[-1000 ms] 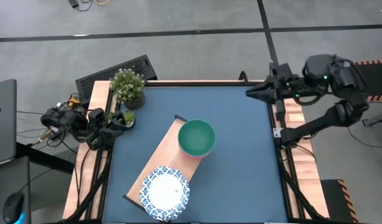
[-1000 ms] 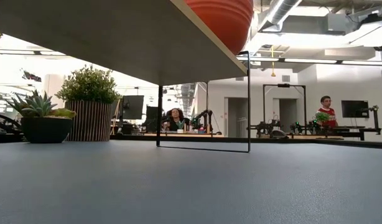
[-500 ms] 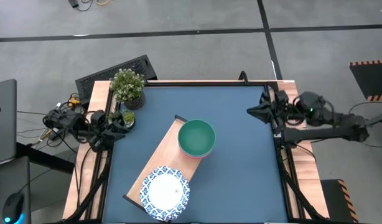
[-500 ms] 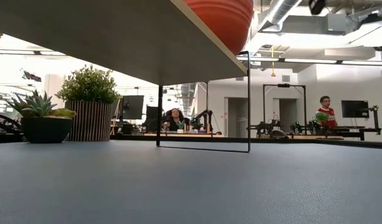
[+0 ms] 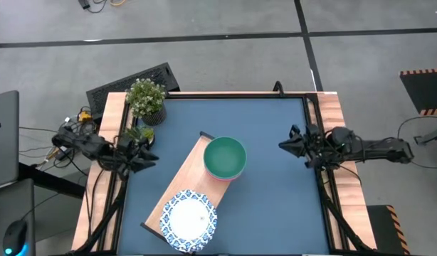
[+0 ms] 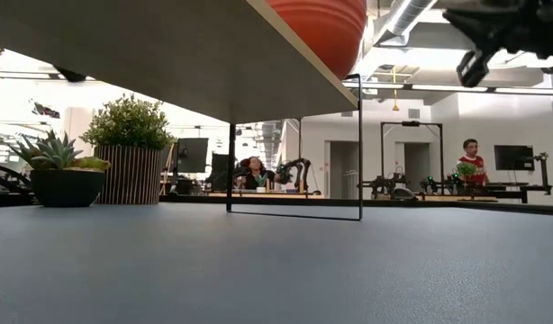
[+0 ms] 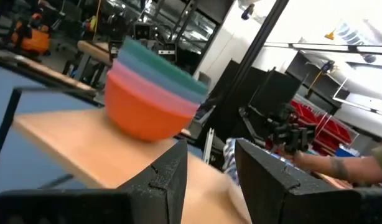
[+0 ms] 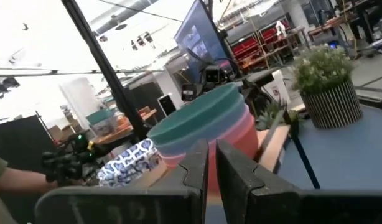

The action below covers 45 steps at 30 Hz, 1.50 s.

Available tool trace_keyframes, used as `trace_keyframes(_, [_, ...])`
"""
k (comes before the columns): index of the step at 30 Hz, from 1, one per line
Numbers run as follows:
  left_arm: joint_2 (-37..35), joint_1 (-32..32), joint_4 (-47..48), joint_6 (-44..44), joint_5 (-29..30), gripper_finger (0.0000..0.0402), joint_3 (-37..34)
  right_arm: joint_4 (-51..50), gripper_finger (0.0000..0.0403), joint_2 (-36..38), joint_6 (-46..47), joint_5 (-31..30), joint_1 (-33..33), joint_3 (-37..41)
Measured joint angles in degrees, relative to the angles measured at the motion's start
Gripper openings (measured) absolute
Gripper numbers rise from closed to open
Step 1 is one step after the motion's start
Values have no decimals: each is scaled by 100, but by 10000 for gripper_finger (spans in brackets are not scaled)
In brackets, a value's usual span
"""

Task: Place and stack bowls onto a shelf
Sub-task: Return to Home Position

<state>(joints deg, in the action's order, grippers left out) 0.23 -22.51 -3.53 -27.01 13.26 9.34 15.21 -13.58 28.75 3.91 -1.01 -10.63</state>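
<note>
The shelf [image 5: 181, 186] is a light wooden board lying slantwise on the blue table, raised on thin dark legs [image 6: 359, 144]. On its far end stands a stack of bowls [image 5: 224, 158] with teal on top, then blue, then pink, and red at the bottom [image 7: 147, 106]. A blue-and-white bowl [image 5: 188, 217] sits on the near end. My left gripper [image 5: 150, 159] hovers open by the table's left edge, aimed at the stack [image 7: 209, 155]. My right gripper [image 5: 282, 144] hovers shut near the right edge, also facing the stack [image 8: 211, 155].
A bushy potted plant [image 5: 146, 99] stands at the far left corner, with a small succulent [image 5: 138, 133] just nearer, beside my left arm. Bare blue tabletop [image 5: 275, 199] lies between the shelf and the right edge. People sit at desks [image 6: 473, 157] in the room beyond.
My right arm has swung down from high above the far right corner and moved toward the near edge, so its gripper now hangs low by the right edge and shows in the low view. My left gripper has come down a little by the left edge. The bowls have kept still.
</note>
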Motion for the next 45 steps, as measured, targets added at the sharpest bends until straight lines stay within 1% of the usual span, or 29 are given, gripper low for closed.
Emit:
trace_keyframes(8, [0, -2, -886, -136, -133, 121, -876, 165, 59, 440, 127, -85, 26, 694])
trace_keyframes(13, [1, -2, -690, 8, -259, 121, -868, 438, 59, 637, 86, -77, 26, 1014])
trace_keyframes(20, [-1, -2, -304, 123, -402, 121, -870, 221, 59, 654, -484, -56, 28, 1016])
trace_keyframes(24, [0, -2, -134, 123, -498, 121, -872, -50, 59, 653, -643, 101, 26, 1016])
trace_keyframes(27, [-2, -2, -129, 158, -494, 121, -872, -462, 59, 651, -634, 113, 26, 1018])
trace_keyframes(36, [3, -2, 51, -19, -407, 121, -875, -1221, 59, 650, -644, 111, 26, 1022])
trace_keyframes(40, [3, -2, 61, 58, -511, 121, -876, -1273, 59, 620, -220, 76, 26, 1025])
trace_keyframes(43, [3, -2, 63, 98, -540, 121, -876, -1275, 59, 612, -181, 76, 26, 1025])
trace_keyframes(45, [3, -2, 62, -87, -542, 121, -876, -1277, 59, 610, -179, 74, 26, 1027])
